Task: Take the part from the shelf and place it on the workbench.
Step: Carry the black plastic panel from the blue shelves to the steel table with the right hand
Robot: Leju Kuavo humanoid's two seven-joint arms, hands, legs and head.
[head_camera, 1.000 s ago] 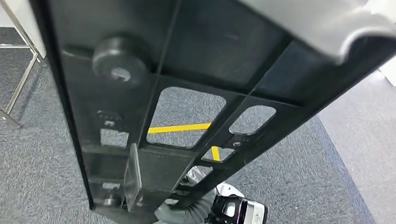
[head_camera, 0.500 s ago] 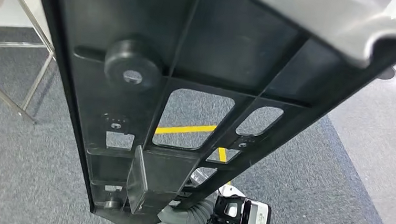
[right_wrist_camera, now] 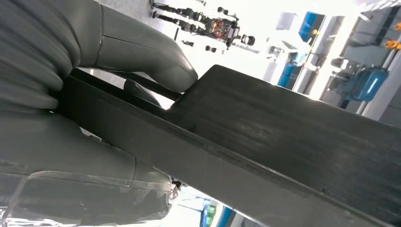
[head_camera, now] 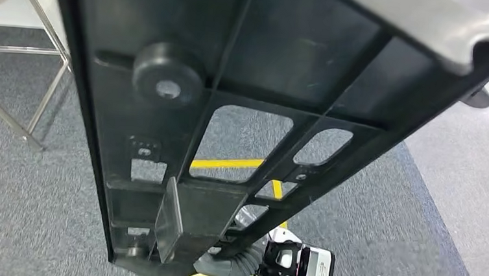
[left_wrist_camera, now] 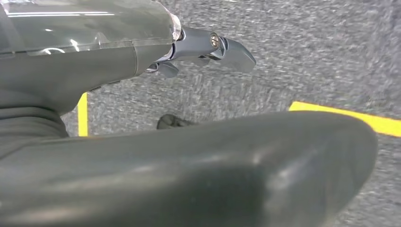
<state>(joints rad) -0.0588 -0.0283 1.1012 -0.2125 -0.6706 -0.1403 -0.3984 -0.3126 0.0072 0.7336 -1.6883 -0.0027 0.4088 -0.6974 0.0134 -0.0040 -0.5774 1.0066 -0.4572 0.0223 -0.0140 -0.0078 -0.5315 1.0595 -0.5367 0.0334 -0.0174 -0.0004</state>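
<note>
Carry in progress. Right hand (right_wrist_camera: 71,118) grips the part (head_camera: 229,130), a long black ribbed panel, thumb and fingers clamped on its edge; it is held up over grey carpet (head_camera: 41,221) and yellow floor tape (head_camera: 227,163). Keep the panel's long end steady and turn slowly; it blocks much of your forward sight. Left hand (left_wrist_camera: 208,47) holds nothing, fingers loosely extended. Metal frame legs (head_camera: 36,97) stand at left; whether they belong to the desk, you cannot tell. Only a corner of a table top is visible.

I'm seeing the part (head_camera: 247,60) looking like matt black plastic, ribbed, faintly scuffed. My right hand (right_wrist_camera: 71,118) is showing smooth grey plastic. The floor (head_camera: 34,221) is looking like rough grey carpet.
</note>
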